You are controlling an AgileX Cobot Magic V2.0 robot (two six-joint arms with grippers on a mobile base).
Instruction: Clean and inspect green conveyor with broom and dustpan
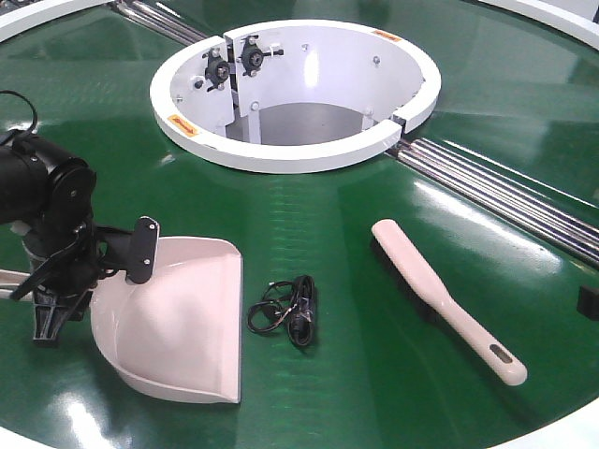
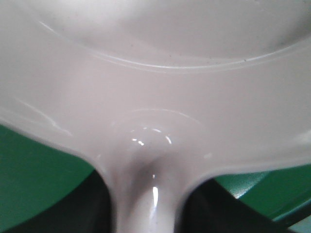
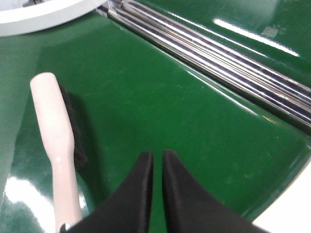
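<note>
My left end effector (image 1: pixel 89 281) is clamped on the dustpan (image 1: pixel 182 323) handle; the pan rests on the green bench (image 1: pixel 337 215). The right end effector (image 3: pixel 156 162) is together and empty, high above the bench, off to the right of the brush (image 3: pixel 56 131). A black cable (image 1: pixel 285 313) lies unswept, so I judge the cleaning has hardly begun.

1. Small tangle of black cable (image 1: pixel 284 313) lying loose on the counter (image 1: pixel 374 393), toward the near edge, about mid-width.
2. Big white ring housing (image 1: pixel 281 150) up by the far edge, open in the middle. Two black knobs (image 1: pixel 217 67) sit on its inner wall, and there's an orange sticker (image 1: pixel 178 120) on the rim.
3. Shiny metal rails (image 1: pixel 505 192) run from the ring out to the right edge.
4. Small black thing (image 1: pixel 588 302) at the right edge, can't tell what.
</note>
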